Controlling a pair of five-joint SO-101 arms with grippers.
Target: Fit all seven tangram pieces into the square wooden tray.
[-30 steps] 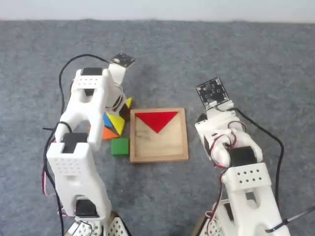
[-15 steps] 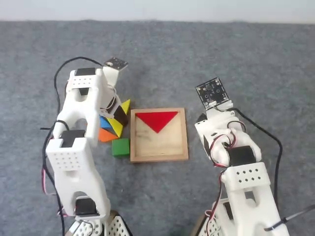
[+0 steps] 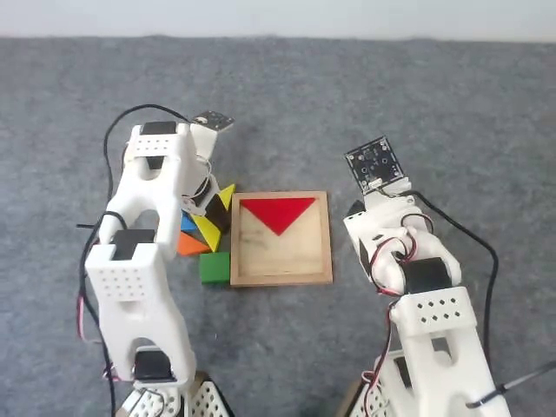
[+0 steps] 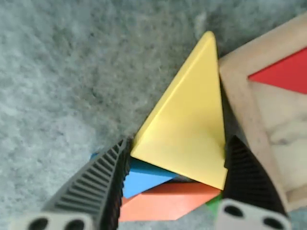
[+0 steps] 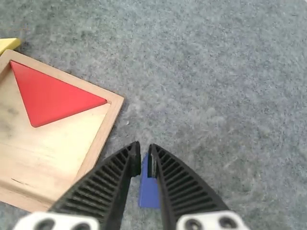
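comparing with half a second ago, the left claw (image 4: 178, 143) is found lower in the high view, and the green wooden square (image 3: 215, 267) has been pushed against the lower left corner of the square wooden tray (image 3: 280, 280). one red wooden triangle (image 3: 278, 213) is seated along the tray's upper rim; bare wood is left below it. at the left of the tray one yellow wooden triangle (image 4: 192, 110), one blue triangle (image 3: 187, 223) and one orange piece (image 3: 191, 244) are bunched. the yellow triangle lies between the open jaws of the left claw, overlaps the blue and orange pieces, and touches the tray's left rim. the right claw (image 5: 144, 151), right of the tray, is clenched on nothing, with a blue piece (image 5: 148, 191) lying beyond it. open grey carpet (image 3: 391, 104) is seen across the upper right.
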